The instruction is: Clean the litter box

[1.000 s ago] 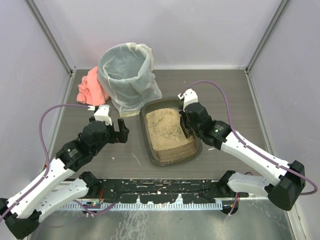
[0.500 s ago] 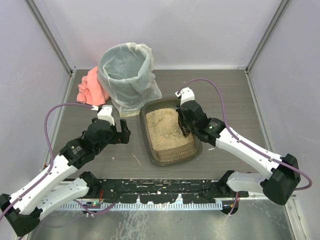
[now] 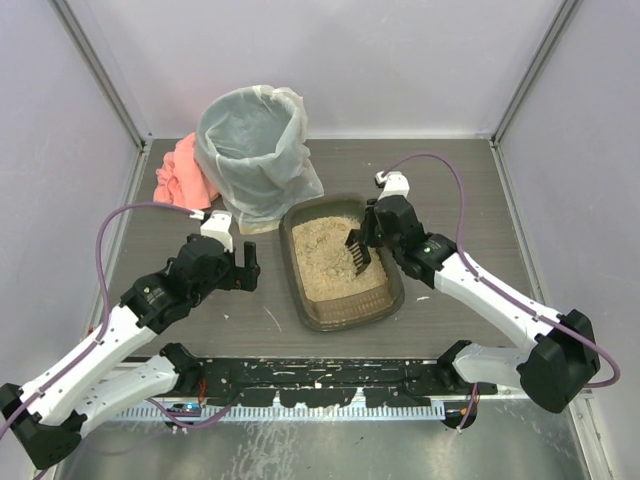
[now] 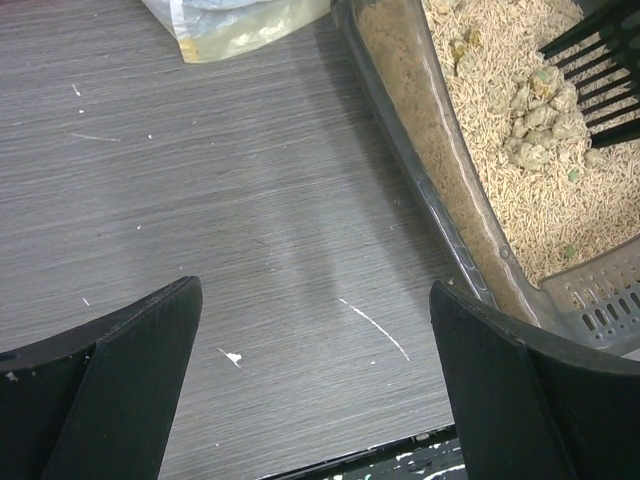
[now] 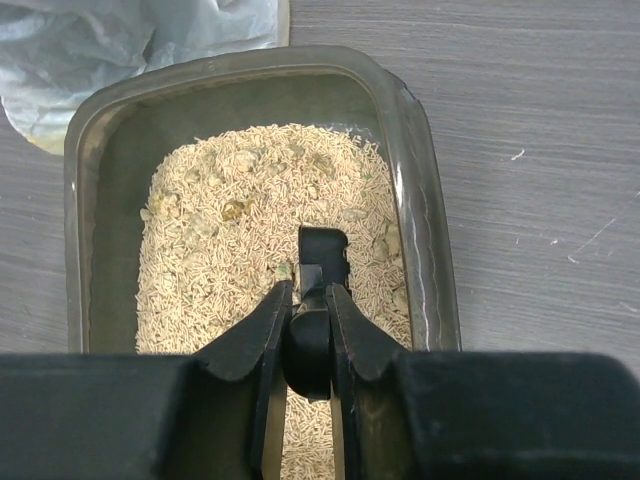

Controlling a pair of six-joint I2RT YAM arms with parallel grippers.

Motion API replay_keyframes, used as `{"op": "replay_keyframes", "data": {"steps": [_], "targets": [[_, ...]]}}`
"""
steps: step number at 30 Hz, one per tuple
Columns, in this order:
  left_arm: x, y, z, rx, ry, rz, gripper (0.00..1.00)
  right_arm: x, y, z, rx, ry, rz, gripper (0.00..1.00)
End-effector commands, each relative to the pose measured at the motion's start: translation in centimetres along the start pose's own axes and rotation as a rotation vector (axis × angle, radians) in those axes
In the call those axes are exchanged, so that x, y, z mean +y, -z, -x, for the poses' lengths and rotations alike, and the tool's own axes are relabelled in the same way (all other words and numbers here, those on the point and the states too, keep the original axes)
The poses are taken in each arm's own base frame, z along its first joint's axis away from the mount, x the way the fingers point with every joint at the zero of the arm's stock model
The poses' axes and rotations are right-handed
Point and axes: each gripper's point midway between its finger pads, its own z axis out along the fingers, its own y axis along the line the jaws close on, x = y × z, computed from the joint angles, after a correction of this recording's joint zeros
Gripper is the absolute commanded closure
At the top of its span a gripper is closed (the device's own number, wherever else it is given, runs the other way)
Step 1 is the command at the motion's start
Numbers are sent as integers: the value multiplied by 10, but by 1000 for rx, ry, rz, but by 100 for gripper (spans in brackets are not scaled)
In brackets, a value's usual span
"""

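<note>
The litter box (image 3: 300, 290) is a shallow dark brown-grey tray holding beige litter at the table's middle. It also shows in the left wrist view (image 4: 420, 170) and the right wrist view (image 5: 420, 180). My right gripper (image 3: 372, 238) is shut on the handle of a black slotted scoop (image 3: 357, 252), whose tines hang over the litter at the tray's right side. In the right wrist view the fingers clamp the scoop (image 5: 322, 255). Greenish clumps (image 4: 540, 105) lie in the litter beside the tines. My left gripper (image 3: 243, 262) is open and empty, left of the tray over bare table.
A tall round bin (image 3: 255, 155) with a whitish plastic liner stands behind the tray's left corner. A pink cloth (image 3: 180, 172) lies left of the bin. A black rail (image 3: 320, 378) runs along the table's near edge. Walls close in left, right and back.
My right gripper has lowered and swung the scoop, so its tines now show over the litter, and the wrist turned. My left gripper dipped slightly.
</note>
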Motion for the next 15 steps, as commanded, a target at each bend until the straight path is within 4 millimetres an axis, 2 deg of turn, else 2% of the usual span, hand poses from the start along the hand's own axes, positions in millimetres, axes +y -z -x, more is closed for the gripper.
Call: {"op": "replay_keyframes", "data": {"steps": [1,6,15], "targets": [[-7,2,7,-5,6,-29,2,17,7,11,-56,-231,75,99],[-9,2,9,0,7,-33,2,10,3,5,-73,-342,36,99],[-6,3,12,-12,-3,-20,2,-1,-9,-17,-96,-492,-6,99]]}}
